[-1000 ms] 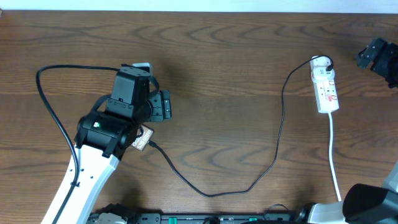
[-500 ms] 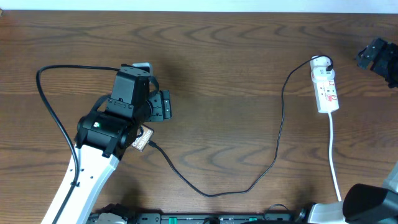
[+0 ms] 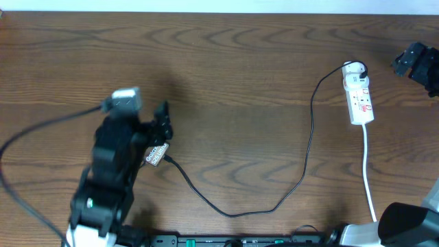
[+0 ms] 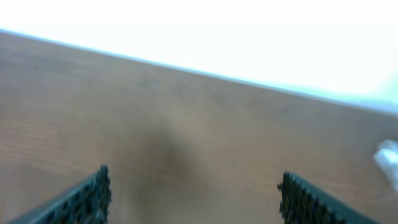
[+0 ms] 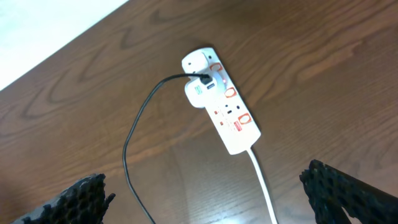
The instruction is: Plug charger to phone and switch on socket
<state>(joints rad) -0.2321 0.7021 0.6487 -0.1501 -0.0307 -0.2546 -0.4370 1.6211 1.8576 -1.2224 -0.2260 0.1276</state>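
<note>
Dark wood table [image 3: 240, 55]. Glossy bronze slab phone [image 3: 157, 154] half hidden under left arm [image 3: 110, 171]; slippery. Left gripper [image 4: 194, 180] spread wide, empty. Thin black charger cable [image 3: 312, 123] limp, light; likely best pinched at its stiff plug tip. White power-strip socket [image 5: 225, 112] lies below right gripper [image 5: 205, 180], also spread wide.

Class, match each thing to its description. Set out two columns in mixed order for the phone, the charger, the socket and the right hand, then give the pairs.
1 phone
2 charger
3 socket
4 right hand

A white, with red marks
B open, holding nothing
C thin, black, curving across the table
D mostly hidden under the left arm

Pairs: 1-D, 2-C, 3-A, 4-B
</note>
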